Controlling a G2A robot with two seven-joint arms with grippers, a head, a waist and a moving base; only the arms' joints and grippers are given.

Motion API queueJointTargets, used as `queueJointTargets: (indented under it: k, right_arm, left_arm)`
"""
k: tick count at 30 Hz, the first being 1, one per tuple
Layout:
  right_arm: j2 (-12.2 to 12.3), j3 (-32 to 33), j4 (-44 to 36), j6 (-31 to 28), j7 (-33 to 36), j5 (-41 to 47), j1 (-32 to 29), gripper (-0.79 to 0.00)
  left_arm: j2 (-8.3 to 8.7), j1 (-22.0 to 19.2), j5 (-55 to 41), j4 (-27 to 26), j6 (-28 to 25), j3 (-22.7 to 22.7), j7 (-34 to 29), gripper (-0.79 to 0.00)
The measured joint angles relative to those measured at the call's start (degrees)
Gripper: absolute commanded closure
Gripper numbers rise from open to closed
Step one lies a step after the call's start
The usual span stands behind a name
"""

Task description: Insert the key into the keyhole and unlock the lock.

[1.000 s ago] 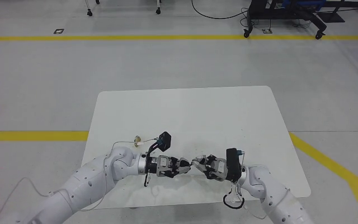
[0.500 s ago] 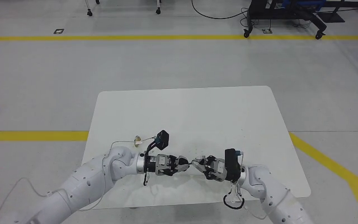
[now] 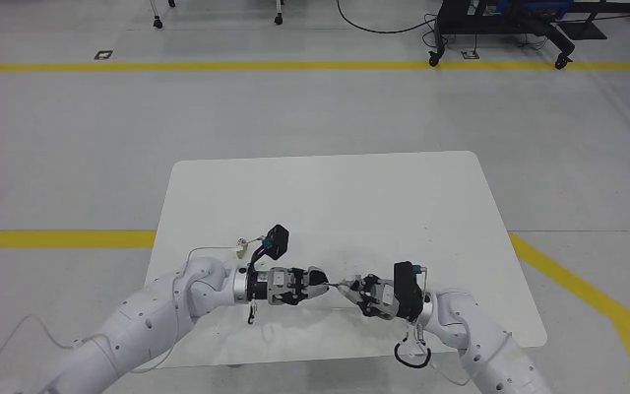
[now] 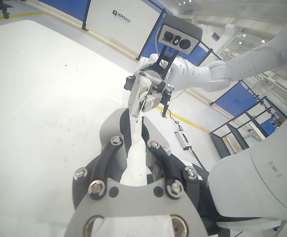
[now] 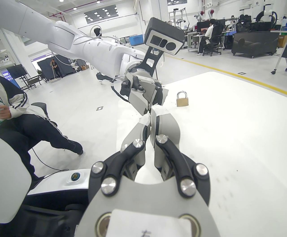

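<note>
Your right gripper has its taped fingers pinched together on the key, a thin dark blade that the left wrist view shows sticking out past the fingertips. Your left gripper faces it tip to tip over the near part of the table. Its jaws are parted by a narrow gap and hold nothing, and the key's tip sits just at the mouth of that gap. In the top view the two grippers meet nose to nose, and the key shows as a thin line between their fingertips. The lock, a brass padlock, stands upright on the table with its shackle up, beyond the left gripper and apart from the key. The top view puts it near the table's left edge. As for writing, a white partition panel behind the table carries a printed logo and wordmark. The right wrist's plate bears a white label with a dark character cut off at the edge.
</note>
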Motion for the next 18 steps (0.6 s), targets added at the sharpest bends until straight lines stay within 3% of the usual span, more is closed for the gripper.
queueJointTargets:
  k: [3,5,7,14,18]
  right_arm:
    - [-0.11,-0.15,-0.09,0.24,0.73,0.02,0.08,0.0]
    - [-0.17,-0.25,-0.16,0.39,1.15,-0.04,0.12,0.0]
    - [-0.25,-0.41,-0.22,0.58,1.77,-0.13,0.16,0.0]
    - [-0.45,-0.23,-0.11,0.9,2.22,0.76,0.27,0.0]
    - [-0.38,0.82,0.41,-0.05,0.65,1.76,0.01,0.0]
  left_arm:
    - [0.36,0.15,0.34,-0.4,0.0,0.02,0.48,-0.388]
    - [0.52,0.18,0.53,-0.62,0.0,0.11,0.64,-0.563]
    - [0.68,0.15,0.67,-0.82,0.0,0.2,0.86,-0.628]
    - [1.36,0.21,0.89,-1.03,0.0,0.27,2.48,-0.727]
    - [2.67,0.49,1.77,-1.3,0.0,-0.72,4.6,-0.763]
